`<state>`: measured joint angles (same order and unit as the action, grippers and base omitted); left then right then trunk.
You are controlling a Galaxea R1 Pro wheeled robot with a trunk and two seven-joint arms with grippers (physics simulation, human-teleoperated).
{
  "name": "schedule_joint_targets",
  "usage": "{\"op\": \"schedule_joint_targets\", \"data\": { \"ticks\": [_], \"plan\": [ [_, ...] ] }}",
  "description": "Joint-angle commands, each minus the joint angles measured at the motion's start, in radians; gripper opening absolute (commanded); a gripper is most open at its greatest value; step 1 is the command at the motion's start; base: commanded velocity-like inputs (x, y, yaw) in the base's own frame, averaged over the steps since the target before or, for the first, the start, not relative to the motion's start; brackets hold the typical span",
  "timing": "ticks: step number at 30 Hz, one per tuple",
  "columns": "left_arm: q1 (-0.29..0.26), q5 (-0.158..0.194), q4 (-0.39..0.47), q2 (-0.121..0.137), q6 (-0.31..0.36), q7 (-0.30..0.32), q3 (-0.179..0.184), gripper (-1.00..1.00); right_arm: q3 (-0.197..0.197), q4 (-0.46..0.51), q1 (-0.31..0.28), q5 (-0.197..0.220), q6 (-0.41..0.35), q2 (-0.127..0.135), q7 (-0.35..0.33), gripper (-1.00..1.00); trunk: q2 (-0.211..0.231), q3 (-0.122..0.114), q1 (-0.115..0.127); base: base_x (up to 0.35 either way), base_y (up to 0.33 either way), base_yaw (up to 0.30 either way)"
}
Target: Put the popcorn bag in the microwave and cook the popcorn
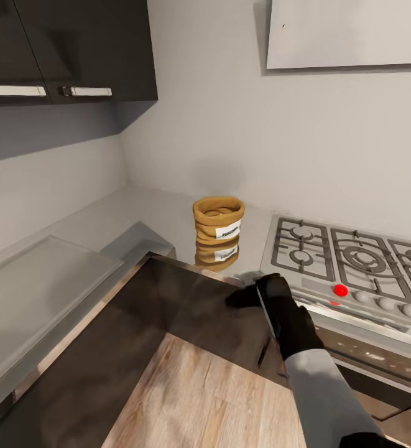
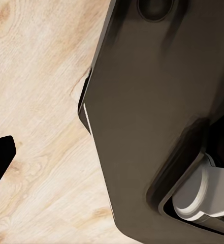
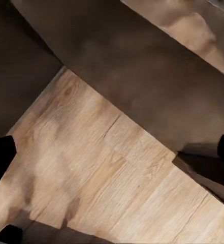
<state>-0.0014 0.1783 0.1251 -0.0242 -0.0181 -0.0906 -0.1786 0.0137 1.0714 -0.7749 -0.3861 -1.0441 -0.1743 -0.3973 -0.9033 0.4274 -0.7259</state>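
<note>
One popcorn bag (image 1: 218,218) is seen on the countertop (image 1: 149,214), at eleven o'clock from the right gripper (image 1: 250,292); whether its fingers are open cannot be told; probably soft and light, best taken by the rolled rim.

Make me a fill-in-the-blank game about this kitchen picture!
1. The popcorn bag stands on the ___.
2. The gas hob is to the bag's ___ in the head view.
3. The round light on the hob's front is ___.
4. The label on the bag is ___.

Missing words: countertop; right; red; white
</note>
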Motion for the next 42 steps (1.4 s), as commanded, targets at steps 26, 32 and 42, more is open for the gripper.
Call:
{"op": "schedule_joint_targets", "data": {
  "ticks": [26, 32, 42],
  "plan": [
    [0.000, 0.010, 0.003, 0.000, -0.002, -0.003, 0.001, 1.00, -0.259, -0.482, -0.797, 0.025, -0.003, 0.000, 0.362, 1.00, -0.001, 0.001, 0.000, 0.000, 0.000, 0.000],
    [0.000, 0.010, 0.004, 0.000, -0.002, -0.003, 0.000, 1.00, -0.271, -0.454, -0.797, 0.027, -0.003, 0.000, 0.365, 1.00, -0.001, 0.001, 0.000, 0.000, 0.000, 0.000],
    [-0.002, 0.010, 0.003, 0.000, -0.003, -0.001, -0.003, 1.00, -0.281, -0.495, -0.758, 0.020, -0.003, 0.000, 0.376, 1.00, -0.001, 0.001, 0.000, 0.000, 0.000, 0.000]
  ]
}}
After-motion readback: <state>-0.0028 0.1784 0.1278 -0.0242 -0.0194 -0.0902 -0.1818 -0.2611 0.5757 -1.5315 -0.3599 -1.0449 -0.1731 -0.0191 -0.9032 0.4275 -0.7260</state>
